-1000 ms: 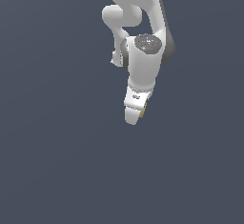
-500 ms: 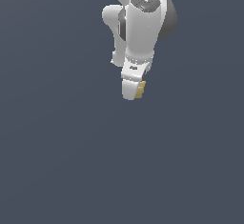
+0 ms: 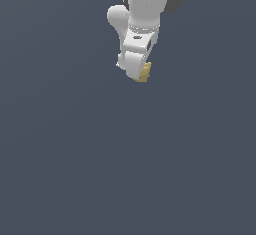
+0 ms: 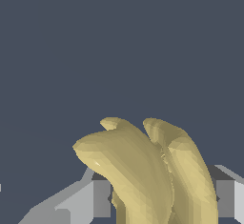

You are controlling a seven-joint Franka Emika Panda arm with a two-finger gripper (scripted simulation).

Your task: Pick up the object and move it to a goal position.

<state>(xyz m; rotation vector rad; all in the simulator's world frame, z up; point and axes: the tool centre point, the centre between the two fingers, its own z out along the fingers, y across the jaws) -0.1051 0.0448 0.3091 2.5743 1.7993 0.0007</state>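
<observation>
In the exterior view, the white arm's gripper (image 3: 139,74) points downward near the top, with only a yellow sliver of the object (image 3: 145,72) showing. The wrist view shows the object (image 4: 143,170) close up, two curved lobes clamped between grey fingers (image 4: 95,197).

Flat even sim lighting, dim slate bg, no cast shadows, no glare, sharp focus, no edge distortion

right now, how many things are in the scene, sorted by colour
Yellow-tan: 1, the object held in the tool
White and grey: 1, the robot arm
Total: 2
</observation>
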